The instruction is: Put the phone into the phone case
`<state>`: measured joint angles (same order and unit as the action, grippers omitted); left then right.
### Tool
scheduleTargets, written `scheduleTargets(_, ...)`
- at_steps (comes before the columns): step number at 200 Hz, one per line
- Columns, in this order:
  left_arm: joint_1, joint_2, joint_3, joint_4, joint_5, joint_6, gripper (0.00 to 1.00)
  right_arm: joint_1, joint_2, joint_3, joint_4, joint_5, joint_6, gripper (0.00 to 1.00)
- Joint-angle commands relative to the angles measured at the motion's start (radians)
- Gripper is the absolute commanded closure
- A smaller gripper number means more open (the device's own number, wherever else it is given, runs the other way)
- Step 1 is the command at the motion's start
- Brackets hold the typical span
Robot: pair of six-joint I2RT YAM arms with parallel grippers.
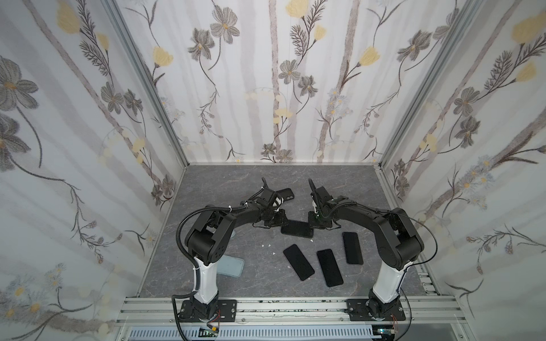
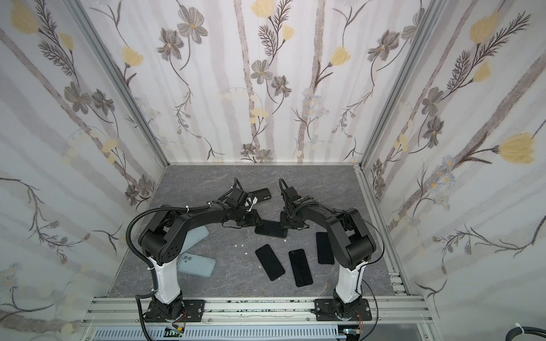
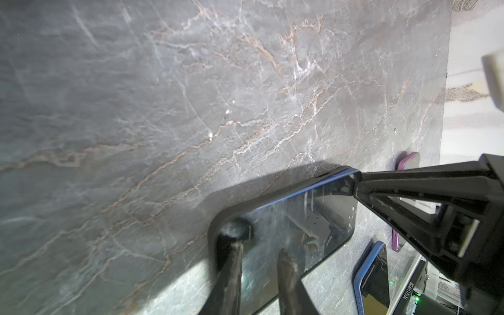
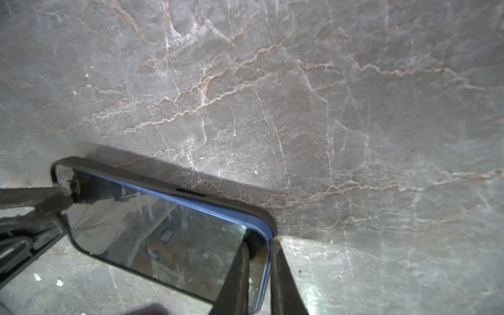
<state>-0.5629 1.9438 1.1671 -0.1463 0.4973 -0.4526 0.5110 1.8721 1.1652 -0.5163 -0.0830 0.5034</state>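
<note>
A black-screened phone [image 1: 297, 228] with a blue edge lies screen up in a dark grey phone case [image 3: 212, 231] at mid-table, between both arms. My left gripper [image 3: 259, 248] is at the phone's [image 3: 313, 218] left end. Its jaws stand a little apart, one tip in the case's corner and the other tip on the glass. My right gripper [image 4: 259, 245] is at the other end of the phone [image 4: 163, 231], its jaws nearly together astride the blue end edge. One finger is on the screen and one outside it. The case's rim [image 4: 136, 171] runs along the far long side.
Three black phones [image 1: 298, 262] [image 1: 329, 267] [image 1: 352, 248] lie near the front. A pale blue clear case [image 2: 196, 264] lies by the left arm's base, with another [image 2: 196, 236] under that arm. A dark case [image 1: 285, 195] lies behind the left gripper.
</note>
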Motion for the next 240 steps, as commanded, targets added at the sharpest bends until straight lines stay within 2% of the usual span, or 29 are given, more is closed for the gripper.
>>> scheduleTargets(1,0.0,0.001,0.008,-0.013,-0.014,-0.006,0.74,0.017,0.066,-0.025,-0.078,0.1,-0.014,0.87)
scheduleTargets(146,-0.002,-0.006,0.008,-0.024,-0.048,-0.003,0.76,0.083,0.125,-0.002,-0.132,0.195,-0.012,0.87)
scheduleTargets(195,0.001,-0.026,0.015,-0.026,-0.056,0.009,0.76,0.098,0.098,0.128,-0.197,0.209,-0.033,0.86)
scheduleTargets(220,0.008,-0.062,0.024,-0.04,-0.09,0.036,0.75,0.1,0.046,0.205,-0.209,0.209,-0.053,0.85)
scheduleTargets(240,0.03,-0.095,0.026,-0.036,-0.075,0.042,0.75,0.102,0.001,0.266,-0.212,0.21,-0.077,0.83)
